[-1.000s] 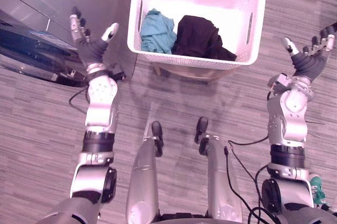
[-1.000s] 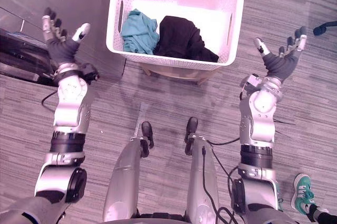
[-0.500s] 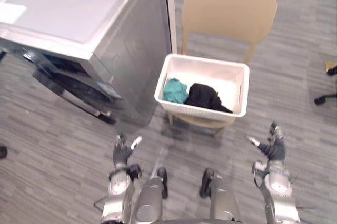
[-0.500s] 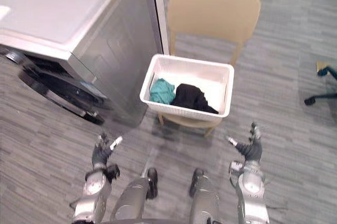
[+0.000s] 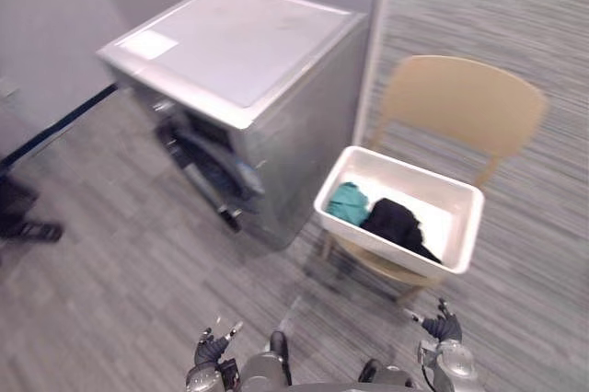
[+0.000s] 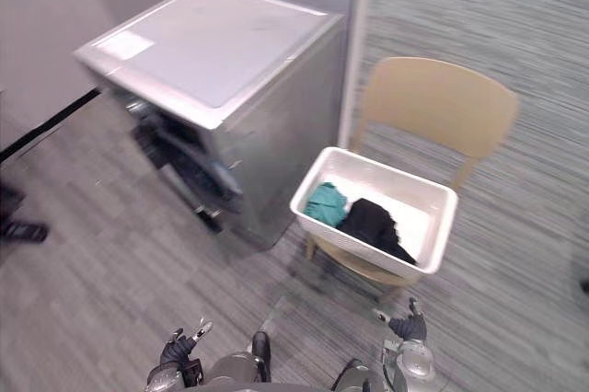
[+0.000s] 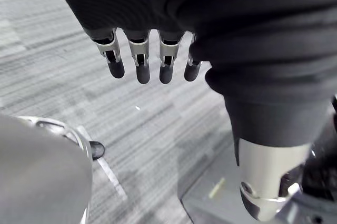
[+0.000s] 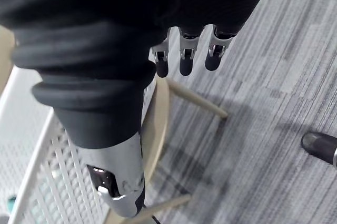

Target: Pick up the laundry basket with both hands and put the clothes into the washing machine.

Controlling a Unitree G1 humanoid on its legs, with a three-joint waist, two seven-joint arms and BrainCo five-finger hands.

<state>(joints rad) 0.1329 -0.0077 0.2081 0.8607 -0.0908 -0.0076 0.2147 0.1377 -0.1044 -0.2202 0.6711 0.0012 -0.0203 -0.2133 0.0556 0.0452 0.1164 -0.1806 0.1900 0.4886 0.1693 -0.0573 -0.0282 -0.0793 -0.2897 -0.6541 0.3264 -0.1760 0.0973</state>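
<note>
- Left hand (image 5: 213, 350): its fingers (image 7: 138, 69) are straight and side by side, with the thumb apart. They hold nothing, and grey floor (image 7: 63, 71) lies beyond them.
- Right hand (image 5: 445, 328): its fingers (image 8: 181, 62) are also straight and close together, and empty. Past them are the white laundry basket (image 8: 47, 171) with its pierced wall, and the edge and legs of a tan chair (image 8: 159, 119).
- Seen from the head, both hands are low and spread wide, well short of the basket.
- The basket rests on the chair seat. It holds a teal garment (image 5: 348, 203) and a black garment (image 5: 396, 224).
- A silver washing machine (image 5: 235, 42) stands just beside the basket, to the robot's left. I cannot tell whether its dark front door (image 5: 207, 167) is open.
- Step, as I judge it: drawing the hands down and away from the basket as I turn left toward the washing machine. The basket has not yet been lifted.
- The next move likely calls for turning further left toward the washing machine's front, leaving the basket on the chair.
</note>
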